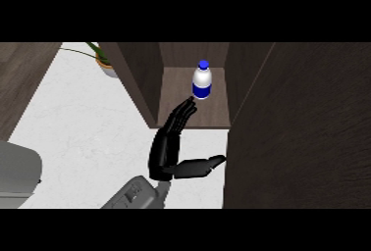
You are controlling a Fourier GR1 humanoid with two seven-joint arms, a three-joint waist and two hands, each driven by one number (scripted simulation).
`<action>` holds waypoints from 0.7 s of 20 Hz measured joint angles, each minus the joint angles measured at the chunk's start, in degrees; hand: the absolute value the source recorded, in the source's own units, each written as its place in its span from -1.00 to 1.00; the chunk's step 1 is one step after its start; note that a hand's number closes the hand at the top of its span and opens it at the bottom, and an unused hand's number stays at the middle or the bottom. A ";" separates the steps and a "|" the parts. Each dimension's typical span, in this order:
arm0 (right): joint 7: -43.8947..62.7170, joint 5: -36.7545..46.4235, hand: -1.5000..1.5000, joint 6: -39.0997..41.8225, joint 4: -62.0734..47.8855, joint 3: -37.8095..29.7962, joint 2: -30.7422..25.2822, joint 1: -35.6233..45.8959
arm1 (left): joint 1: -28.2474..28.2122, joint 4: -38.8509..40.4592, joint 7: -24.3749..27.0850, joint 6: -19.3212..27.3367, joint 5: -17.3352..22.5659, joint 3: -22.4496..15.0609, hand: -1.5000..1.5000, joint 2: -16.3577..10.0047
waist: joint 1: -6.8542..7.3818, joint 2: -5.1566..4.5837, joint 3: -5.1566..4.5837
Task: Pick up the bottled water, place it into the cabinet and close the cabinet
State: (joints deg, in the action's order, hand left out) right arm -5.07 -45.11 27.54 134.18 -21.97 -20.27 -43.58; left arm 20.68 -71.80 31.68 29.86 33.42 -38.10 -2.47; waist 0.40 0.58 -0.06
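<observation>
Nearest to us, the robot's grey forearm [138, 195] comes up from the lower edge, left of centre. It ends in the left hand [164, 149], which we see released. Its fingers [181, 115] lie straight and together, pointing into the cabinet, the thumb [203, 165] is spread to the right, and nothing is in its grasp.

The bottled water [202, 80] stands upright inside the cabinet [141, 83], on its wooden floor toward the back. It has a blue cap on top and a blue band round its lower half. The fingertips reach just beside the bottle's foot, at its lower left; we cannot tell whether they touch it.

The cabinet is open, its dark side walls flanking the bottle. To the right a broad dark wood panel [304, 137] fills the view beside the hand. To the left spreads the white marbled counter [80, 132], with a potted plant [106, 63] at its far end, next to the cabinet's left wall. A grey rounded shape [18, 171] sits at the left edge.
</observation>
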 measured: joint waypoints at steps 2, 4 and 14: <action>0.38 0.03 1.00 0.80 -0.11 0.64 -0.37 0.43 | -3.69 -4.22 -0.49 -0.69 -0.63 -2.29 1.00 -1.81 | 0.04 -0.07 0.00; 0.65 0.13 1.00 2.06 -0.12 1.56 -0.52 0.50 | -6.61 -7.67 -0.53 -1.39 -1.27 -3.66 1.00 -3.74 | -0.08 -0.13 0.00; 1.91 0.45 1.00 9.67 0.14 4.60 -2.82 -2.06 | -18.87 -21.65 -0.83 -6.44 -0.75 -2.39 1.00 -17.96 | -0.50 -0.15 -0.04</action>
State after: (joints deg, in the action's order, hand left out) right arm -3.17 -44.66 37.21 134.32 -17.37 -23.09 -45.65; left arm 1.82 -93.44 30.86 23.42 32.67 -40.49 -20.43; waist -0.10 0.43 -0.11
